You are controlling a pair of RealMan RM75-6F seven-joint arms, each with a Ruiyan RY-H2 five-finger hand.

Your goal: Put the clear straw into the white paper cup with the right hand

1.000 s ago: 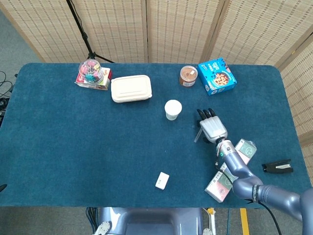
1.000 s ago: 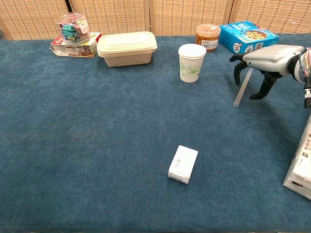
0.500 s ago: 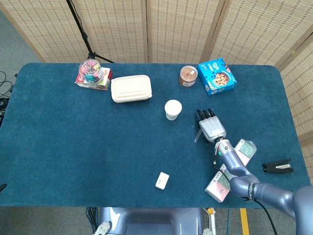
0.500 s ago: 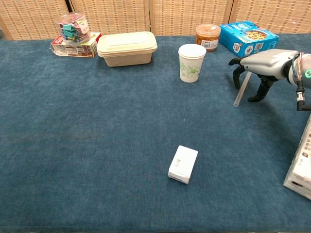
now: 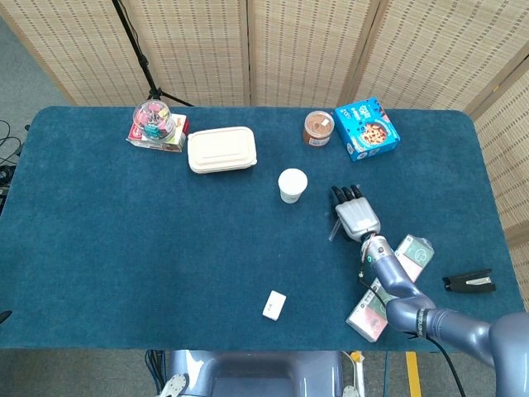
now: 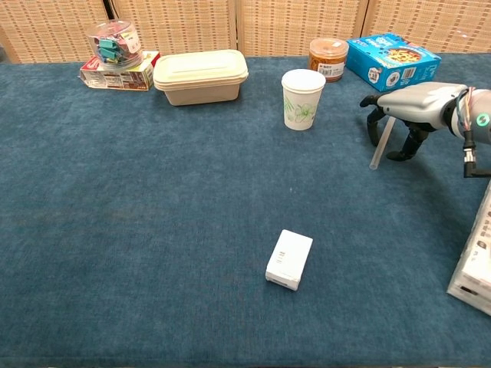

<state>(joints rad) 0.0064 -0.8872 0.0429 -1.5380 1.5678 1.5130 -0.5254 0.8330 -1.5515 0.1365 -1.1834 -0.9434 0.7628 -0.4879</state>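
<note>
**Straw on the cloth under the right hand, cup off to its left**

Straw lies on the blue table, slanting from a near end up toward the far side, with the right hand arched directly over it. The fingers are curled down and apart, tips at or just above the cloth on either side of the straw; whether any of them touches it I cannot tell, and nothing is lifted.

Nearest the front edge, a small white box sits alone, with broad bare cloth to its left. At the near right edge a white carton lies beside the right arm, and in the head view a black object rests close to the right edge.

Farther back and left of the hand, the cup stands upright, mouth open, apart from the straw with bare cloth between. Behind it, along the far edge, stand a brown jar and a blue box to the right, a beige lidded container to the left, and a clear tub of coloured bits on a flat box at far left.

Of the left hand only a black fingertip shows, at the left edge of the head view.
</note>
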